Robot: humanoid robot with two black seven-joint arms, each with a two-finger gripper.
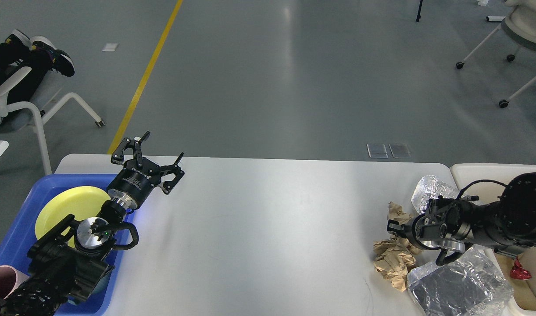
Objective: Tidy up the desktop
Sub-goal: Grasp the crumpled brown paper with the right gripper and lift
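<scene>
The white desktop (268, 228) fills the lower half of the head view. At its right end lie two wads of crumpled brown paper (394, 260) (397, 213), a crumpled foil sheet (429, 189) and a clear plastic wrapper (459, 285). My right gripper (393, 228) points left just above the brown paper, between the two wads. It is dark, and its fingers cannot be told apart. My left gripper (148, 159) hangs open and empty over the desktop's far left corner, beside the blue tray.
A blue tray (20, 215) at the left holds a yellow plate (68, 206) and a pink cup (0, 283). A beige bin (491, 173) at the right edge holds a red object (519, 271). Wheeled chairs stand on the floor beyond.
</scene>
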